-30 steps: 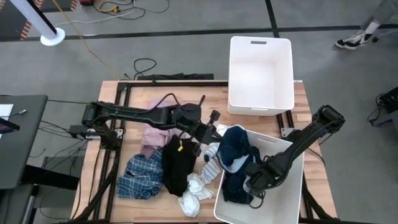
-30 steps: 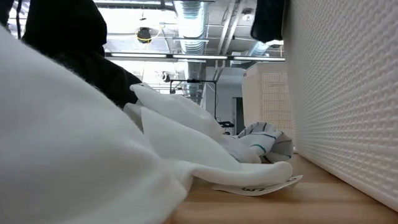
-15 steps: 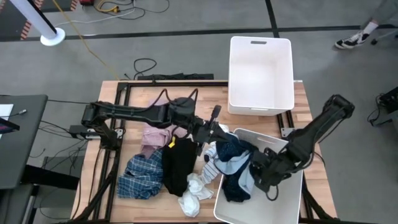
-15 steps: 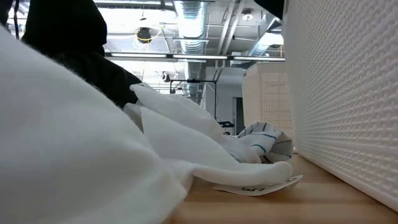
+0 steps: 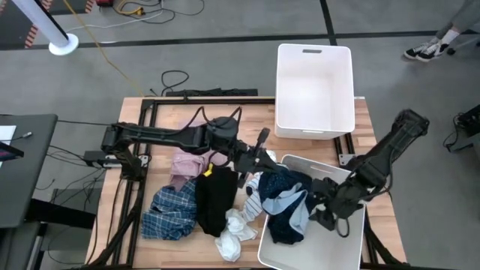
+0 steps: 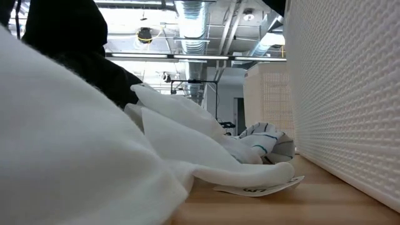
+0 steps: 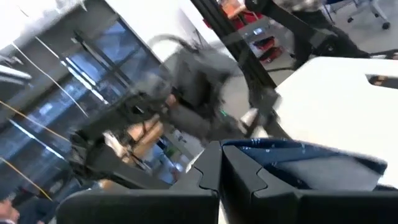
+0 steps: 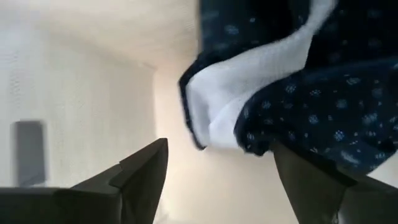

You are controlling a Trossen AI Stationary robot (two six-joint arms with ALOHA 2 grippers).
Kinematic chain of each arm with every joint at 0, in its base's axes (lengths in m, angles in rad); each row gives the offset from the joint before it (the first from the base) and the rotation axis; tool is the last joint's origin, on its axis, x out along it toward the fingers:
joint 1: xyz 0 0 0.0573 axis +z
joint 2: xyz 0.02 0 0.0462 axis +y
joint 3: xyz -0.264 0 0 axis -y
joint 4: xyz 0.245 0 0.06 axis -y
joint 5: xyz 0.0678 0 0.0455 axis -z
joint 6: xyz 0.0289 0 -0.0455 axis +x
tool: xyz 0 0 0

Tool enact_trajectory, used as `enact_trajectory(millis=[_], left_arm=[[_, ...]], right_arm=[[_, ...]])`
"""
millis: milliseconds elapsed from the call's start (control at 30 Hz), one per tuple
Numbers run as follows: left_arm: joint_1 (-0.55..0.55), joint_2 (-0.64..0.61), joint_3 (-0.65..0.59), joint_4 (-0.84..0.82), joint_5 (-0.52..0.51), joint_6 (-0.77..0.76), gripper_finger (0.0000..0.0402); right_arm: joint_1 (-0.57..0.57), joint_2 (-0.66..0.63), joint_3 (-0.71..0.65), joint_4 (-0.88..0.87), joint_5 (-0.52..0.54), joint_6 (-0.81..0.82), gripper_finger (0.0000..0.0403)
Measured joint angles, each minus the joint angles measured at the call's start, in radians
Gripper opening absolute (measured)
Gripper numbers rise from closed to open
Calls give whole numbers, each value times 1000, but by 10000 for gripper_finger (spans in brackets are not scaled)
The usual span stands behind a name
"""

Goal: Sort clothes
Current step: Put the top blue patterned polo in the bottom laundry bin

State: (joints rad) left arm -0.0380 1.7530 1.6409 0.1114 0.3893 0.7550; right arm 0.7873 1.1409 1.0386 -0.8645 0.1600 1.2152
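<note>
In the lower right of the high view, the right gripper (image 5: 328, 212) has let go of the navy patterned garment with its pale lining (image 5: 287, 202): a second ago it was bunched down on that cloth, and now its two dark fingers (image 8: 142, 169) stand wide apart with nothing between them, the garment hanging free just ahead of them in the right wrist view. The garment now hangs from the left gripper over the nearer large white plastic bin (image 5: 349, 247). The left gripper (image 5: 264, 159) is above that bin's left rim, near the middle of the high view, with its fingers closed; the left wrist view shows the navy cloth pinched between them. I judge no piece sorted yet. The black garment (image 5: 213, 196), blue plaid shirt (image 5: 171, 211), pink garment (image 5: 187, 166) and white socks (image 5: 234, 232) remain on the wooden table (image 5: 161, 107), left of centre.
</note>
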Motion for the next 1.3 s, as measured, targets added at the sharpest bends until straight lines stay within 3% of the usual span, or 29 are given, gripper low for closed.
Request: enact_trajectory(millis=[233, 433, 700, 900, 1133, 1300], left_arm=[[13, 21, 0, 30, 36, -57, 0], [9, 65, 1, 103, 73, -76, 0], [9, 114, 26, 132, 83, -88, 0], [9, 163, 119, 66, 103, -84, 0], [8, 165, 133, 65, 131, -82, 0], [8, 165, 133, 59, 132, -79, 0]], right_arm=[[92, -92, 0, 5, 21, 46, 306], [115, -173, 0, -19, 254, -29, 305], [65, -169, 0, 59, 575, -369, 305], [-37, -108, 0, 233, 584, -701, 305], [-156, -29, 0, 162, 568, -699, 304], [-196, 22, 0, 323, 477, -850, 295]])
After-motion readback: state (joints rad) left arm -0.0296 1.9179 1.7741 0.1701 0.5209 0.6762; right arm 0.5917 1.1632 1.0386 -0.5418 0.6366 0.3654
